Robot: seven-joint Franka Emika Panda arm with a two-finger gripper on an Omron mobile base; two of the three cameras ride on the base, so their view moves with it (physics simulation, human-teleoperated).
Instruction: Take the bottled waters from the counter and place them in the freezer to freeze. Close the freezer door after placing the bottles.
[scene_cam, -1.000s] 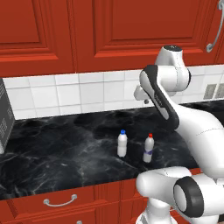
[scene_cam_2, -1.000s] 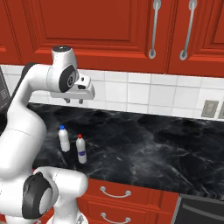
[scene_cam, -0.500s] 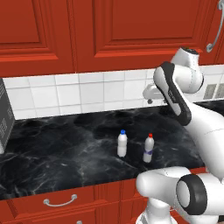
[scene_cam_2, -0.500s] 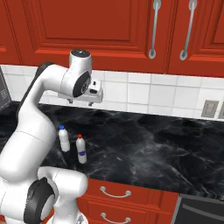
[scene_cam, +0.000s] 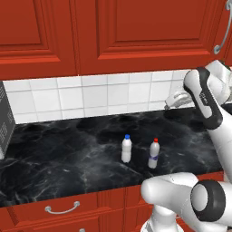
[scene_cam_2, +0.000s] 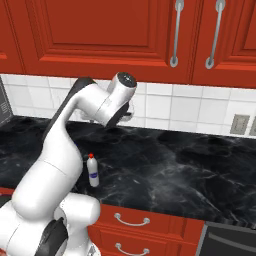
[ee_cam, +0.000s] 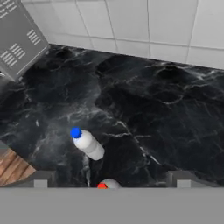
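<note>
Overhead, red cabinets (scene_cam: 113, 31) run the whole wall above one white tile backsplash (scene_cam: 90, 97); the right base view counts two long silver handles (scene_cam_2: 175, 32) on them. Below lies one black marbled bench (scene_cam: 68, 154) over red drawers (scene_cam: 59, 210) with curved silver pulls, two of them showing from the left, two from the right. A grey vented appliance (ee_cam: 19, 37) stands at the bench's far end, a sliver in the left base view and a full corner in the hand view. Two bottled waters stand upright near the front edge, just beside each other but apart: the blue-capped bottle (scene_cam: 127, 148) and the red-capped bottle (scene_cam: 154, 154), whose dark label shows from the bases. From the right, the arm hides the blue-capped one. The tool (scene_cam: 174, 100) hangs high by the tiles, jaws spread wide, grasping nothing, well above both bottles.
</note>
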